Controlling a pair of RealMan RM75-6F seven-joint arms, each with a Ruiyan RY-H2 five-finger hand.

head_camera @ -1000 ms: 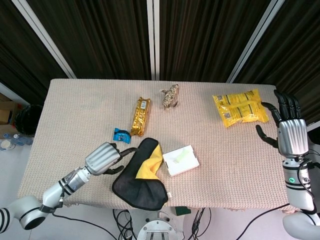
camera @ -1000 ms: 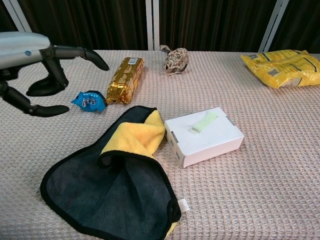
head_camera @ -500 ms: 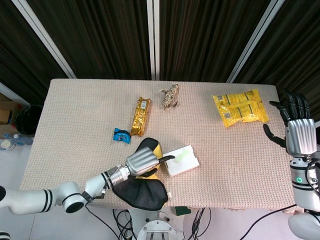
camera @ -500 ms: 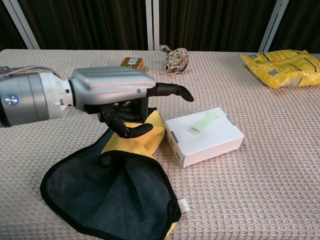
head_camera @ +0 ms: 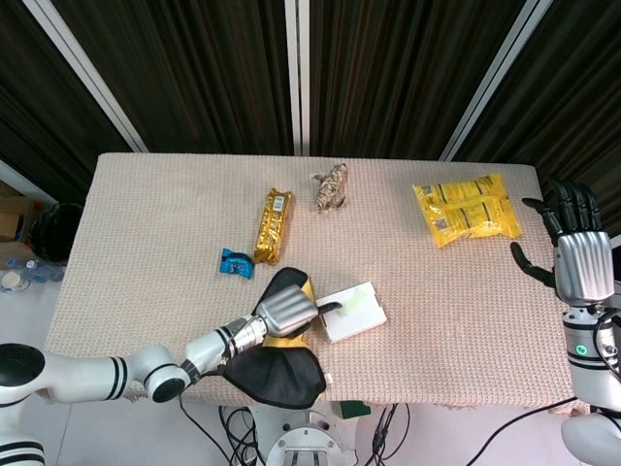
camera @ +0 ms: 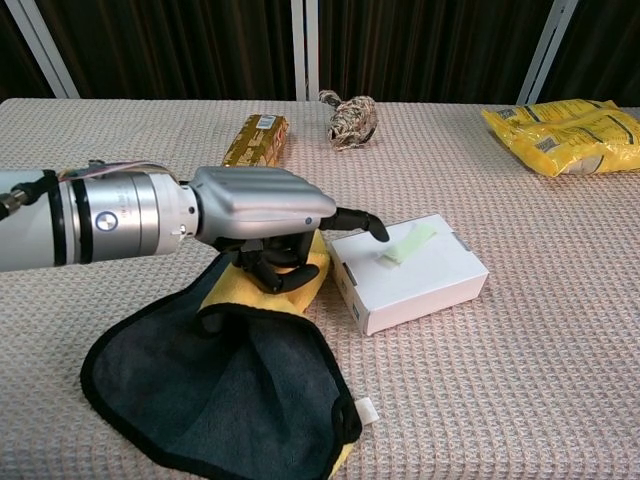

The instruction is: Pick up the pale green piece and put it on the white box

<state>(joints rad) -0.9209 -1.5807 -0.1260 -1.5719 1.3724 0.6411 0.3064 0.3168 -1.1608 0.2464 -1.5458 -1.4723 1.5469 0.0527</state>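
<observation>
Sat mid-table: white box [camera: 415,285], with black-and-yellow cloth [camera: 230,390] just beside. Left hand [camera: 265,215] hovered at the box's edge, one finger out, rest curled, holding nothing. Right hand [head_camera: 572,257] spread, far off. Pale green piece [camera: 410,243] lay atop the box; looked light, thin, probably needs an end pinch.

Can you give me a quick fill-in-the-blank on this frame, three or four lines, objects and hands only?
1. The pale green piece lies on top of the ____ box.
2. The left hand hovers over the black and ____ cloth.
3. The right hand stands at the table edge with its fingers apart, holding ____.
4. The small blue packet lies beside the ____ snack bar.

Missing words: white; yellow; nothing; gold
</observation>
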